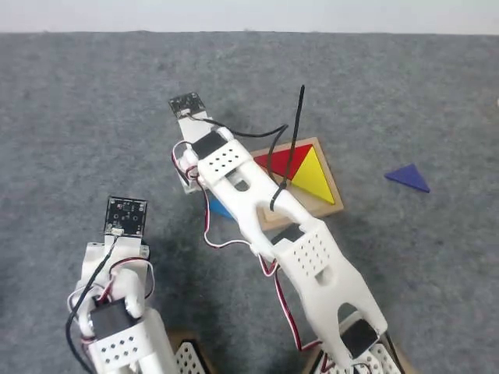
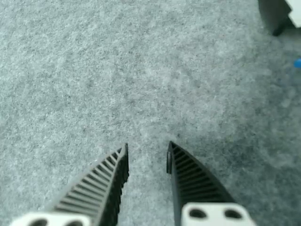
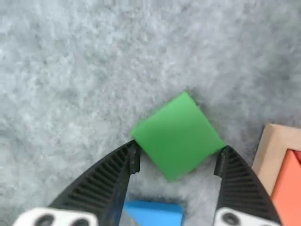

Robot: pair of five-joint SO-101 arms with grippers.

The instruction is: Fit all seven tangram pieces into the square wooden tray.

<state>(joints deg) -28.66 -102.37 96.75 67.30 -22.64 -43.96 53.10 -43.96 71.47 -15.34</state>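
Observation:
The green square lies flat on the grey carpet between the fingers of my right gripper, which is open, with a fingertip close to each of two opposite corners. A light blue piece lies just behind the square, nearer the wrist. Beside them is the square wooden tray, holding a red triangle and a yellow triangle; its rim and a red piece show in the right wrist view. My left gripper is open over bare carpet, holding nothing.
A dark blue triangle lies alone on the carpet to the right of the tray. The light blue piece peeks out beside the right arm. The left arm is at the near left.

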